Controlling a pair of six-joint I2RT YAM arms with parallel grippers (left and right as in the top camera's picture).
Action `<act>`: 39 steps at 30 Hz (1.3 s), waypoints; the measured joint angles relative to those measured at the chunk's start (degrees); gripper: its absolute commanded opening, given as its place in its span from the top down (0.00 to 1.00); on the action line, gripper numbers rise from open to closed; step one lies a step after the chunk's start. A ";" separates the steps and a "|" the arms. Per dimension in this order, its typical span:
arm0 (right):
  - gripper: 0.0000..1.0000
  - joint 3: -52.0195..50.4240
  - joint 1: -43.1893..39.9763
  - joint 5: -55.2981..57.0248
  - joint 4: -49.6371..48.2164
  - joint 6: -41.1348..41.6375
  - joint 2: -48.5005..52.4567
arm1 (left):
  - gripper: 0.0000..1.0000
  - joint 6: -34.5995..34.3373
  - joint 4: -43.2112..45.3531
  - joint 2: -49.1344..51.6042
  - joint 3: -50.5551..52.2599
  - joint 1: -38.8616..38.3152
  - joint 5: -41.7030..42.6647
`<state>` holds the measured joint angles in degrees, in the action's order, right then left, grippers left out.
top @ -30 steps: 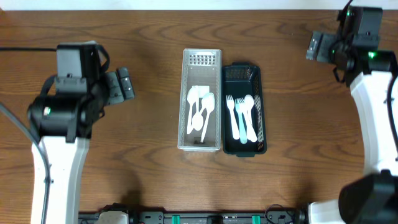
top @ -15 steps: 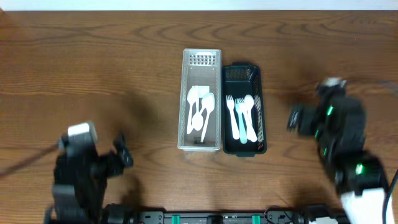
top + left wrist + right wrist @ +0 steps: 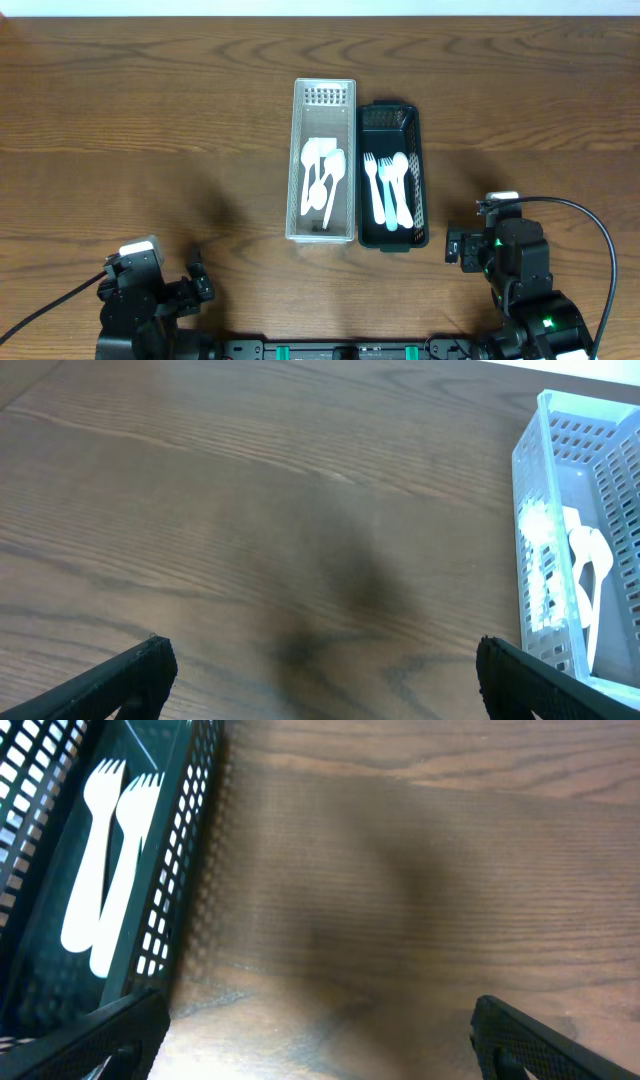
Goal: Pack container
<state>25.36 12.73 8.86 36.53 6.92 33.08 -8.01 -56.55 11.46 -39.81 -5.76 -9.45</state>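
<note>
Brown wood-grain table (image 3: 150,120), matte. At frame centre, two long rectangular bins touch side by side: on the left a translucent white container (image 3: 325,120) with perforated walls, on the right a black mesh container (image 3: 388,122). Left gripper (image 3: 198,280), lower left: jaws spread wide, empty. Right gripper (image 3: 455,247), lower right: jaws spread wide, empty. White plastic spoons (image 3: 322,175) lie in the white container. White and pale blue cutlery (image 3: 390,190) lies in the black one.

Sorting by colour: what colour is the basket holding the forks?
The basket is black; the overhead view shows it best.
</note>
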 measured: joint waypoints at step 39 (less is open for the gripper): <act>0.01 -16.41 -9.55 -5.66 -24.06 -9.07 -29.22 | 0.02 0.39 -0.02 -0.02 0.00 -0.04 0.00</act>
<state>8.95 3.18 3.20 12.47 -2.15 3.86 -7.62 -56.58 11.44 -39.81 -5.80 -9.45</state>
